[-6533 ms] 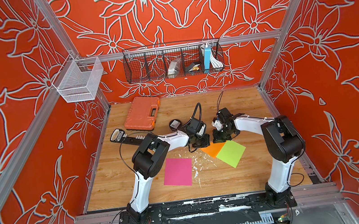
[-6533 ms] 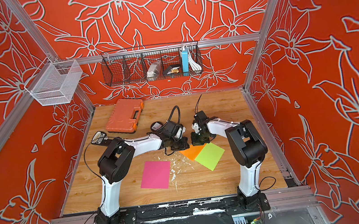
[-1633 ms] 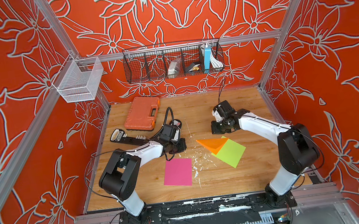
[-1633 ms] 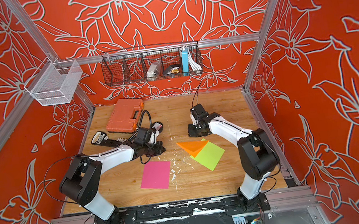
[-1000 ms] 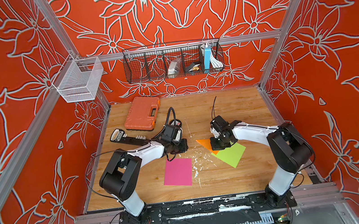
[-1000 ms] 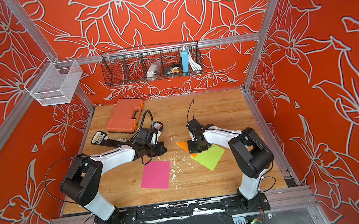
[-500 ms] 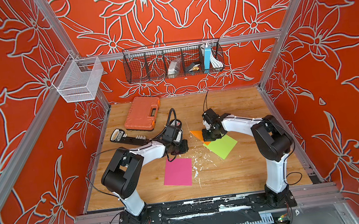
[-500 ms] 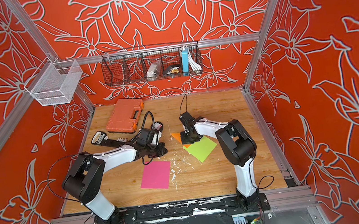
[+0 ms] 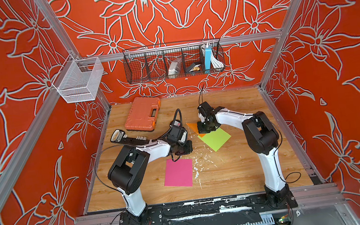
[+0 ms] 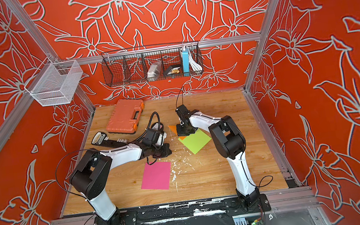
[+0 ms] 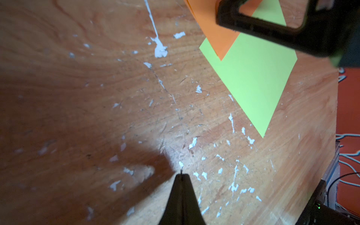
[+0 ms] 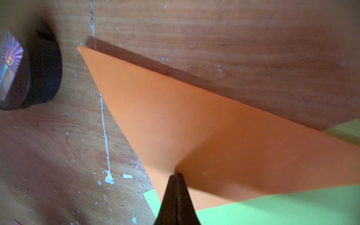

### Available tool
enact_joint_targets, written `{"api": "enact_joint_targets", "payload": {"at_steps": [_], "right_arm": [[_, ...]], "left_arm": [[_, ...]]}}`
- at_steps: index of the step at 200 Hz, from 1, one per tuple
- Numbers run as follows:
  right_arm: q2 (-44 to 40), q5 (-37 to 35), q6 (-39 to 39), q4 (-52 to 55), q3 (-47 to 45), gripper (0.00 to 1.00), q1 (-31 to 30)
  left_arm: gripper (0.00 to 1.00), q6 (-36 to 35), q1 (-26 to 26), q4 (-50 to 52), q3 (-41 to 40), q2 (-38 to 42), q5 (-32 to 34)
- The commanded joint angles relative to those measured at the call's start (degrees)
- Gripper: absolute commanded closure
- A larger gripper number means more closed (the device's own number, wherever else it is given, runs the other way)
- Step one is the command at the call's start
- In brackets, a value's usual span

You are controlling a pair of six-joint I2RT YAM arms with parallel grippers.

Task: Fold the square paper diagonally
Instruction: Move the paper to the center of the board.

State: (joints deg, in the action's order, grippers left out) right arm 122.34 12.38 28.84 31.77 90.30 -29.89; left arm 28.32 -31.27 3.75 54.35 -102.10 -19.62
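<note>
Orange-red walls point(image 9: 184, 6) printed with pale outlined lilies close in three sides, joined by aluminium frame posts point(image 9: 55, 37). Well behind the right gripper point(image 9: 204, 129), a black wire basket point(image 9: 144, 63) hangs on the back rail point(image 9: 247, 37). It is split into compartments, and some hold small items. A white mesh basket point(image 9: 78, 80) hangs high at a corner post, far beyond the left gripper point(image 9: 183, 148). The wooden tabletop point(image 9: 230, 177) is scuffed, with white flecks point(image 9: 196, 171) scattered near the left gripper. The light is bright and even, and a soft shadow lies on the wood beside that gripper.
</note>
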Motion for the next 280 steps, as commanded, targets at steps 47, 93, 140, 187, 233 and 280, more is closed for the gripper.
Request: {"api": "enact_joint_targets", "payload": {"at_steps": [47, 93, 140, 187, 233, 280], "right_arm": [[-21.0, -3.9, 0.1, -0.9, -19.0, 1.0, 0.4], [-21.2, -3.9, -0.7, -0.9, -22.9, 1.0, 1.7], [-16.4, -4.0, -1.4, -1.1, -21.0, 0.87, 1.9], [-16.0, -3.9, -0.8, -2.8, -24.2, 0.93, 1.9], [-20.4, -0.5, -1.6, -5.0, -32.4, 1.0, 1.0], [-29.4, 1.7, -4.8, -3.7, -40.5, 1.0, 0.7]], "left_arm": [[0.97, -0.6, -2.1, -2.8, 1.0, -0.3, -1.1], [0.86, -0.1, -2.6, -7.9, -0.7, 0.9, -4.3], [0.64, -0.8, -3.4, -10.2, -1.2, 1.4, -5.6], [0.62, -0.4, -3.5, -10.3, -1.5, 2.1, -6.0], [0.65, 0.5, -3.5, -11.2, -1.8, 2.2, -7.0], [0.67, 0.5, -4.5, -11.5, -1.3, 1.4, -7.6]]}}
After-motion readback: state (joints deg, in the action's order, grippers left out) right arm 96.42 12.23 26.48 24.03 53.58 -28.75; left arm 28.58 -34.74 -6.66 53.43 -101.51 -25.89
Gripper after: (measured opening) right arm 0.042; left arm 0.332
